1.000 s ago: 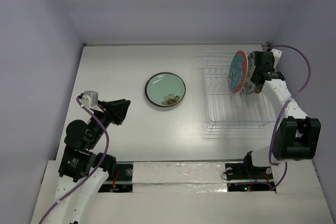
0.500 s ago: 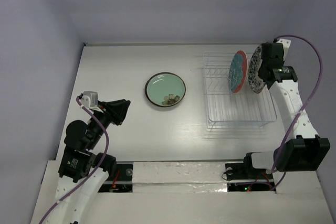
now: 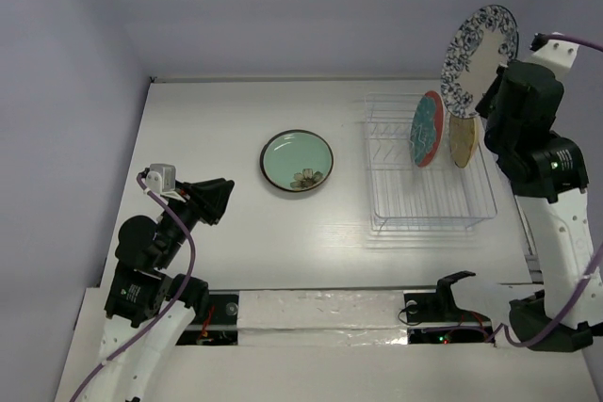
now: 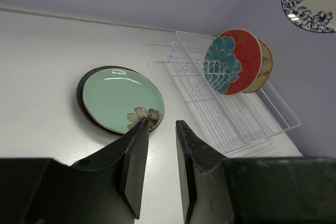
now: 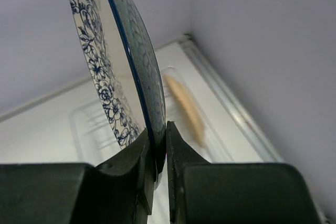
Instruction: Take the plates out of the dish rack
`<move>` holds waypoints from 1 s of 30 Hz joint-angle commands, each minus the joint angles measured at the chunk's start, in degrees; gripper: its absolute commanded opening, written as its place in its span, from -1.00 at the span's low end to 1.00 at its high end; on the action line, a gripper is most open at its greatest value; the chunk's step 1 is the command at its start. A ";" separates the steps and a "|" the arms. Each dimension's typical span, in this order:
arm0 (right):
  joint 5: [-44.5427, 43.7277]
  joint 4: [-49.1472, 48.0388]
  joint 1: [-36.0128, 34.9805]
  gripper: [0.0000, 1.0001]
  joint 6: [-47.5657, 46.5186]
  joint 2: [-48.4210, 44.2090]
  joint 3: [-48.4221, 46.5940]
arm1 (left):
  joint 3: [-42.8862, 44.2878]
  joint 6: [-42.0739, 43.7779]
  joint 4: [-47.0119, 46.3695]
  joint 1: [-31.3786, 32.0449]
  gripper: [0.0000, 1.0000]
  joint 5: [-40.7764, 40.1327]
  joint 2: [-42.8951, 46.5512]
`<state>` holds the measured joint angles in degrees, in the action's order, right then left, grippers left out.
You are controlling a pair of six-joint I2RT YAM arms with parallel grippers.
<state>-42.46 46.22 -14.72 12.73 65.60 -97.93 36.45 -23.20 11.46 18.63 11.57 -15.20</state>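
My right gripper (image 3: 492, 93) (image 5: 160, 145) is shut on the rim of the white plate with the blue patterned rim (image 3: 478, 47) (image 5: 118, 61) and holds it high above the dish rack (image 3: 429, 202). The red-and-teal floral plate (image 3: 427, 129) and the cream-yellow plate (image 3: 461, 141) stand upright in the rack's far slots. The mint green plate (image 3: 297, 161) lies flat on a dark plate on the table. My left gripper (image 3: 217, 198) (image 4: 160, 129) is open and empty, held above the table near the green plate (image 4: 122, 99).
The rack's (image 4: 236, 116) near slots are empty. Lilac walls close in on the left, back and right. The table's front edge (image 3: 311, 294) runs above the arm bases.
My right gripper has lifted the blue-rimmed plate up out of the rack's far end, uncovering the cream-yellow plate behind it. The left arm has not moved.
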 commanded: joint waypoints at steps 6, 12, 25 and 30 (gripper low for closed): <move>20.19 -26.15 -14.54 -1.00 16.06 0.13 10.63 | 0.20 -0.18 -1.97 0.18 -0.49 -0.41 -0.44; 32.69 -41.63 -21.65 -1.00 28.20 9.70 18.56 | 0.12 -0.18 -1.88 0.18 -0.47 -0.50 -1.32; 34.46 -62.55 -25.88 -1.00 44.56 23.34 31.82 | 0.12 -0.35 -1.71 0.18 -0.45 -0.85 -1.67; 33.84 -67.13 -25.88 -1.00 46.94 25.27 36.05 | 0.12 -0.35 -1.80 0.18 -0.44 -0.94 -1.67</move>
<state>-8.51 -4.62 -40.80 54.43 91.57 -61.45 36.42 -23.24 11.49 18.63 10.87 -16.08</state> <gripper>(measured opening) 0.154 0.278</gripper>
